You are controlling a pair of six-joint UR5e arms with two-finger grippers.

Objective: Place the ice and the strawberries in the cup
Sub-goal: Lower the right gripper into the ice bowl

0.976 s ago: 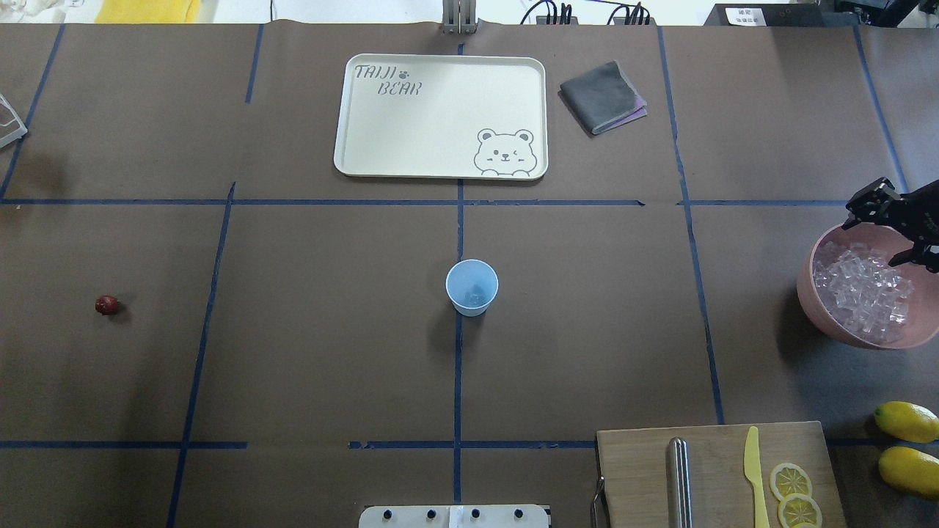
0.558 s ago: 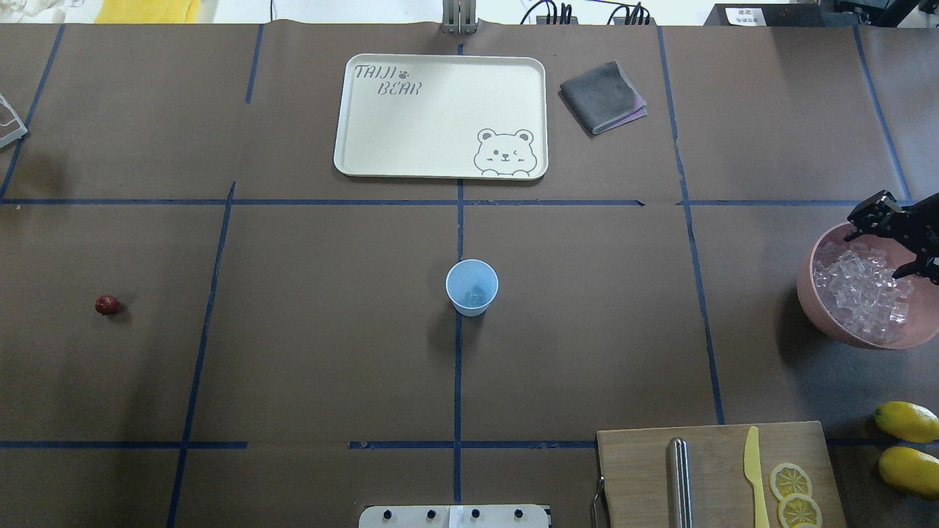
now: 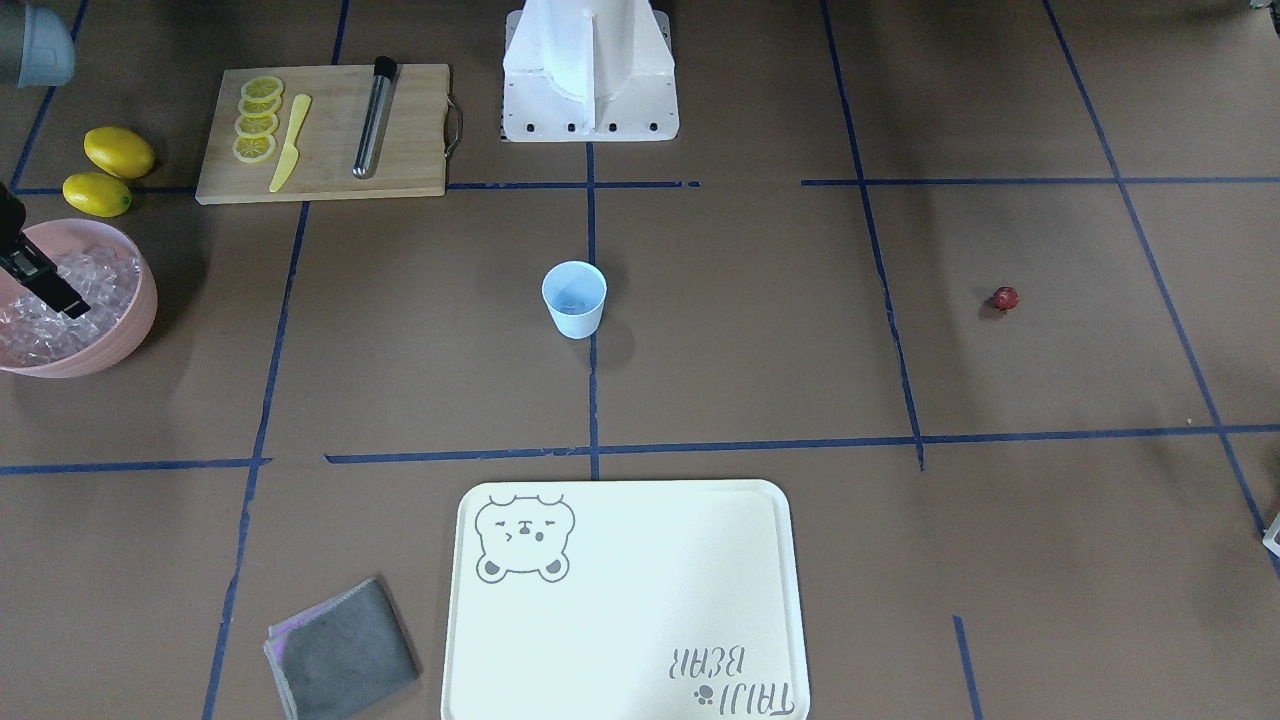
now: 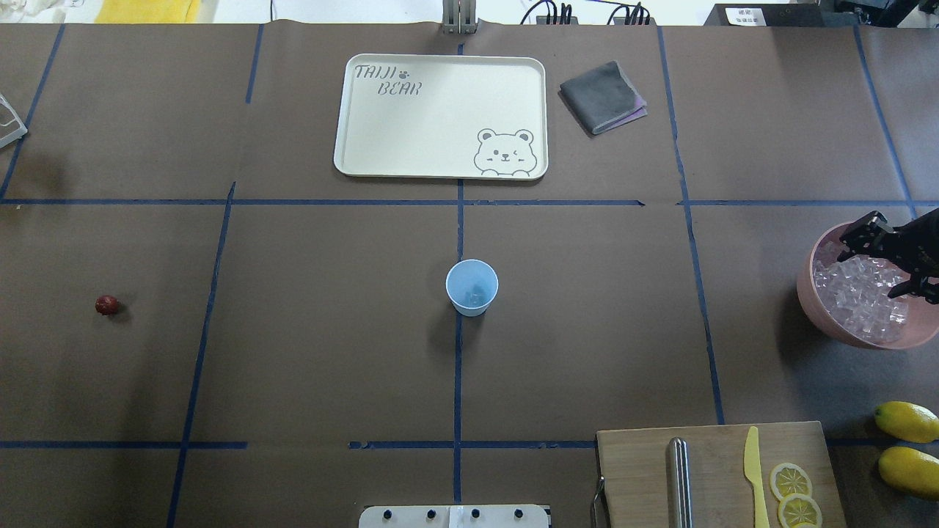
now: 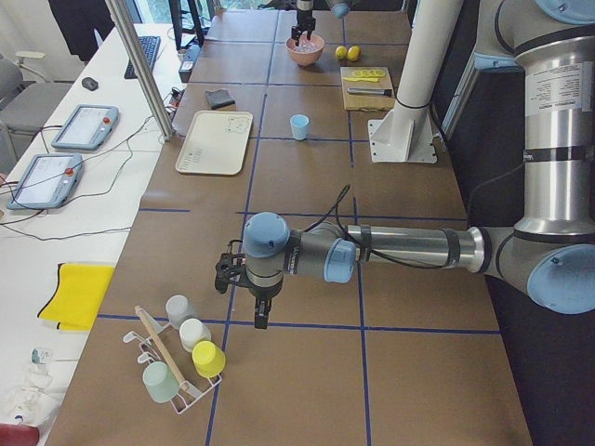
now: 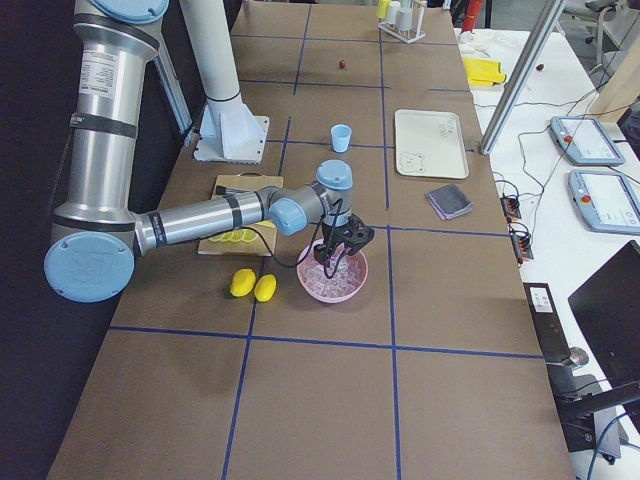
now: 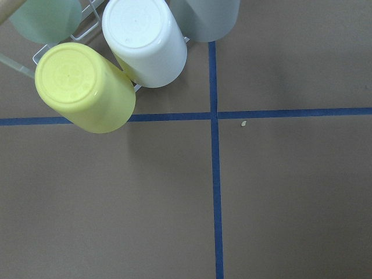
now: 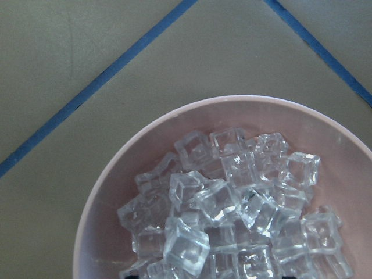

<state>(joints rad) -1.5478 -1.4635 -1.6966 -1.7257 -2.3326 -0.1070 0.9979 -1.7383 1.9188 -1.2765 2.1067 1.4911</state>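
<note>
Hanging with fingers spread wide, gripping nothing, the right gripper [image 4: 880, 264] straddles glassy, clear ice cubes [image 8: 232, 203] heaped in the round pink bowl [image 4: 829, 326] at far right. Mid-table, the pale-blue plastic cup [image 4: 472, 287] stands upright, mouth up, perhaps holding a cube. The round dark-red strawberry [image 4: 107, 305] lies far left. The left gripper [image 5: 258, 311] hangs empty over the table near the cup rack.

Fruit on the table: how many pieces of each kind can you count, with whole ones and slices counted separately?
Whole lemons: 2
Lemon slices: 4
Strawberry: 1
Total: 7
</note>
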